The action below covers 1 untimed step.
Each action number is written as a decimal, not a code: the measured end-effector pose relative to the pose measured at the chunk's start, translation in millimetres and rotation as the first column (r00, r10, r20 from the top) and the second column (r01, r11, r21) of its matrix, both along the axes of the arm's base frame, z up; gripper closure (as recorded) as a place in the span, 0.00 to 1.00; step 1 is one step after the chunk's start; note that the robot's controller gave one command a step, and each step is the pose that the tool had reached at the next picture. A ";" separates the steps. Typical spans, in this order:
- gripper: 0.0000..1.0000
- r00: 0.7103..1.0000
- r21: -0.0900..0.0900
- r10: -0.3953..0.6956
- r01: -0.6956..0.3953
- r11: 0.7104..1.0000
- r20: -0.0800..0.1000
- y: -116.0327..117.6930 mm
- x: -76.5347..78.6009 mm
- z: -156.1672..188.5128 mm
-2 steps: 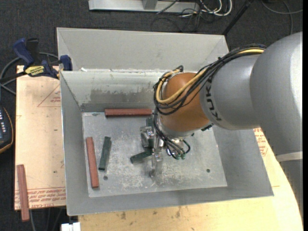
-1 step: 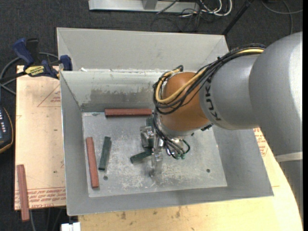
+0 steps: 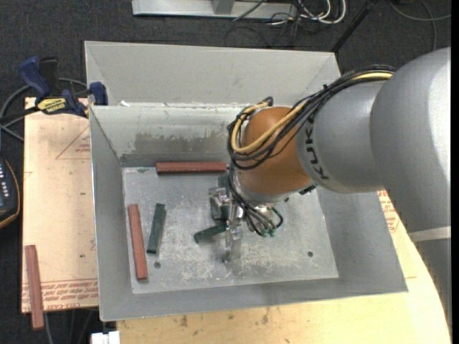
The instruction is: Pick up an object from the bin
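Where the gripper (image 3: pixel 229 244) hangs low over the middle of the bin (image 3: pixel 215 70), a short dark green block (image 3: pixel 208 236) lies touching it on the view's left; I cannot tell whether the tool is apart or clamped. Bare floor runs from there to the right wall. A red-brown bar (image 3: pixel 191 167) lies along the back wall's foot; a red bar (image 3: pixel 137 241) and a dark green bar (image 3: pixel 155 228) lie side by side near the left wall. The arm (image 3: pixel 373 135) reads KUKA.
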<state>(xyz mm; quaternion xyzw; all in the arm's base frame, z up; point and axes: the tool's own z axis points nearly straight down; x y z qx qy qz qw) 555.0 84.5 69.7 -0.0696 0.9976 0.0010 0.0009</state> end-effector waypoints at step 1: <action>0.00 1.000 0.000 -0.002 0.002 1.000 0.000 0.3 0.5 0.2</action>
